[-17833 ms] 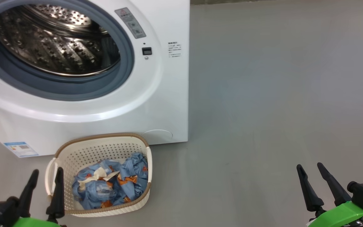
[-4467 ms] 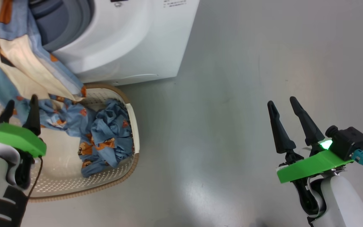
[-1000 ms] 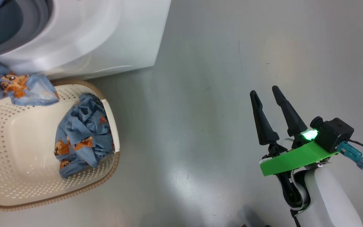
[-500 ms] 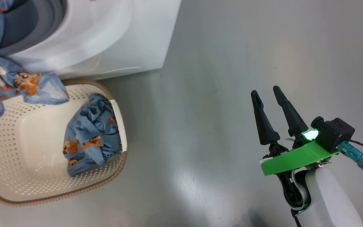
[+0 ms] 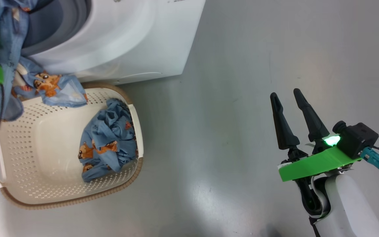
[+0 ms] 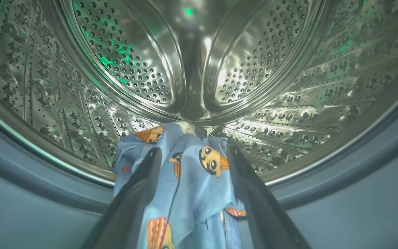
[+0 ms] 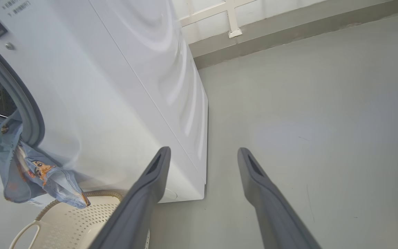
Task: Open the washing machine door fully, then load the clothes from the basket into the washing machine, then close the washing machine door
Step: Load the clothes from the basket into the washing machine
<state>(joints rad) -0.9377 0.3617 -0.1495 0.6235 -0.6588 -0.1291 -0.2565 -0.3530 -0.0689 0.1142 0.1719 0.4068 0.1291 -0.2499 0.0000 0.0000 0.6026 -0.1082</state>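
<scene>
L gripper [image 6: 193, 150] is open: jaws spread wide. The light blue cartoon-print garment [image 6: 188, 193] lies loose between the fingers, not pinched.

Its front end is at the mouth of the perforated steel drum [image 6: 133, 62] of the big white front-loading washing machine [image 5: 127, 39], so only partly in. The rest drapes over the grey rubber gasket [image 6: 358, 200] & hangs down. In head view its tail, at 10 o'clock, hangs over the far rim of the cream-white perforated plastic basket [image 5: 44, 148]; touching or not, can't tell.

The garment's position looks too shallow. It prob. needs a push deeper or a regrab, else it may slide back out.

A 2nd crumpled blue garment [image 5: 107, 141] lies in the basket, at its 3 o'clock side.

R gripper [image 5: 285, 92] is at 4 o'clock, jaws apart, holding nothing.

Loading approx. half done; closing the door comes after.
</scene>
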